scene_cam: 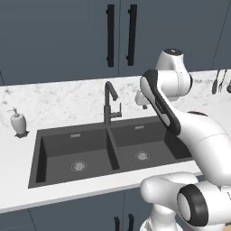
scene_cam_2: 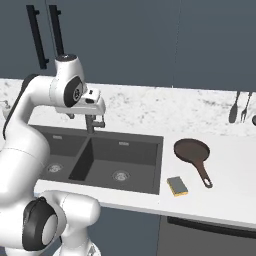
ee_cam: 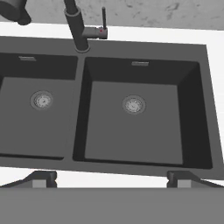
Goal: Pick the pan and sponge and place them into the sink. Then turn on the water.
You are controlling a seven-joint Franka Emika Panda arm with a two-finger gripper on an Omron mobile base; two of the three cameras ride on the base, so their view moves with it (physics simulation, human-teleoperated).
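Nearest the lens in the hand view, the gripper [ee_cam: 109, 179] hung with its 2 dark fingertips [ee_cam: 43, 178] spread wide apart and nothing between them, looking down on the sink [ee_cam: 144, 48]. Both of the sink's basins lay bare, each with a round silver drain. At the back rim, on the divider between the 2 basins, stood the dark faucet [ee_cam: 76, 26], with its side lever pointing toward the right-hand basin and no stream coming from it.

From the right base view, the pan [scene_cam_2: 192, 150] sat flat on the white counter [scene_cam_2: 235, 190] just to the right of the sink, its handle pointing toward the counter's front edge. Beside the handle, closer to the sink's front right corner, lay the sponge [scene_cam_2: 177, 186], yellow with a darker top face, apart from the pan.

From the left base view, a soap dispenser [scene_cam: 18, 122] stood on the counter to the left of the sink, near the marbled backsplash.
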